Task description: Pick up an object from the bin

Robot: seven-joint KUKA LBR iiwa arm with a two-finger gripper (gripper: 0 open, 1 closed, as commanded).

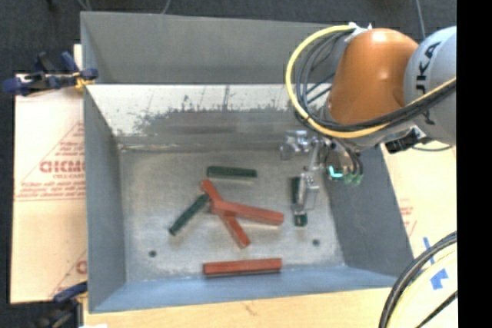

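Bin floor (pixel 150 188): dark green bar (pixel 252 213) beside gripper (pixel 300 216)

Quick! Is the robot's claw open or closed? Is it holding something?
Gripper: cannot be told whether open or closed; it is low over the bin floor, right of the crossed red bars.

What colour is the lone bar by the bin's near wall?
The bar is reddish-brown; camera view.
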